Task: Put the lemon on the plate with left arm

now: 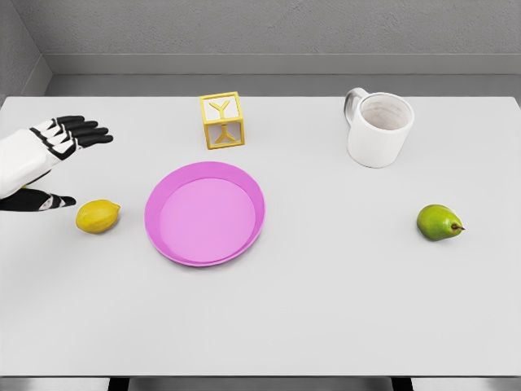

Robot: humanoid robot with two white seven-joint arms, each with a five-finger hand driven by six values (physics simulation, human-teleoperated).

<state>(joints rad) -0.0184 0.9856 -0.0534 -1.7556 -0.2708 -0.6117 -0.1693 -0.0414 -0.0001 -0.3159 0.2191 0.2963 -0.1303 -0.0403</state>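
Note:
A yellow lemon (98, 216) lies on the white table, just left of a pink plate (248, 189). My left hand (61, 167) hovers at the far left edge, up and to the left of the lemon, not touching it. Its black fingers (81, 130) are spread out straight and its thumb (45, 200) points toward the lemon, so the hand is open and holds nothing. The right arm does not show.
A yellow letter block (221, 120) stands behind the plate. A white mug (378, 128) sits at the back right. A green pear (440, 221) lies at the right. The table's front edge runs along the bottom.

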